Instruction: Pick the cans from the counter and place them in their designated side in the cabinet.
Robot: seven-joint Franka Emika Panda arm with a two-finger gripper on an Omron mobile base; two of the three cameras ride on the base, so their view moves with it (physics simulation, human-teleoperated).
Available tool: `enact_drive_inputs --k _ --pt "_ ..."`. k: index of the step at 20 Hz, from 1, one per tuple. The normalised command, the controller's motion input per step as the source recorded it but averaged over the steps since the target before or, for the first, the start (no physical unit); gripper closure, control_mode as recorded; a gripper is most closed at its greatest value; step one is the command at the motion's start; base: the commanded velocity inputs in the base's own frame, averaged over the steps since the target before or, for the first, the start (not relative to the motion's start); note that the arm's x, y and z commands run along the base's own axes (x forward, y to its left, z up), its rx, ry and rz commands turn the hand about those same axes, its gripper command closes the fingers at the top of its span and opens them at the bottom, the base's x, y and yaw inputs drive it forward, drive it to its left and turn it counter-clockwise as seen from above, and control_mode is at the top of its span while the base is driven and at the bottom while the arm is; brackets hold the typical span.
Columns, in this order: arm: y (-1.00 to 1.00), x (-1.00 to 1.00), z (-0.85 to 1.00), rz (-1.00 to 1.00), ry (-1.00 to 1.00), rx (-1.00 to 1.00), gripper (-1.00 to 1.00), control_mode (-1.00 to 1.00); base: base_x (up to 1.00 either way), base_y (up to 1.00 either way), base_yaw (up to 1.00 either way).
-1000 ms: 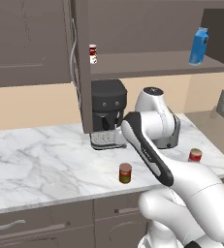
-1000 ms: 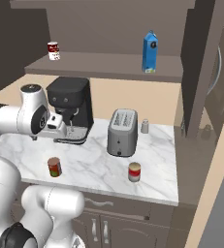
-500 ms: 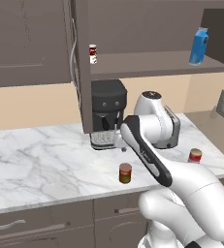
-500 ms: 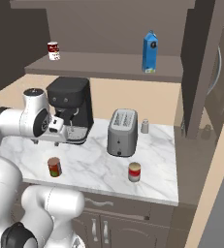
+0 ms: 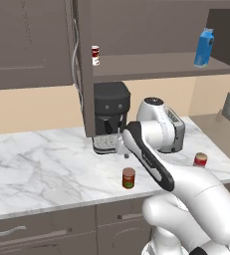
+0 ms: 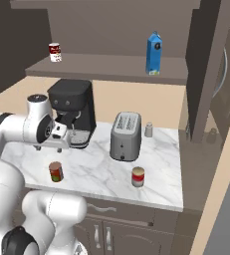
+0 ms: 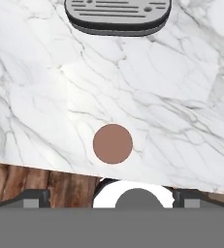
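The pincer (image 5: 120, 149), its state impossible to tell, is hovering above the red-brown can (image 5: 128, 178) on the bench (image 5: 42, 164), needing to descend and grasp it.

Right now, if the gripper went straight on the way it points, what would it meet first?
Most likely the round brown top of the dark red-brown can standing on the white marble counter; the gripper points down at it, though depth is unclear.
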Motion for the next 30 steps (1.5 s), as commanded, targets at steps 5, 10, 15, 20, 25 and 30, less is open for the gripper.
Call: enact_drive_inputs --k 5,10,15,20,25,30 --pt "0.02 0.07 -0.15 0.00 0.02 0.00 -1.00 -1.00 0.00 0.00 0.00" --pt "0.02 0.04 -0.16 0.00 0.02 0.00 -1.00 -1.00 0.00 0.00 0.00" --pt "0.03 0.03 -0.16 0.00 0.02 0.00 -1.00 -1.00 0.00 0.00 0.00" --pt "0.04 0.06 -0.14 0.00 0.00 0.00 -1.00 -1.00 0.00 0.00 0.00" --pt "0.03 0.06 -0.14 0.00 0.00 0.00 -1.00 -1.00 0.00 0.00 0.00" --pt "0.00 0.02 -0.13 0.00 0.01 0.00 -1.00 -1.00 0.00 0.00 0.00"
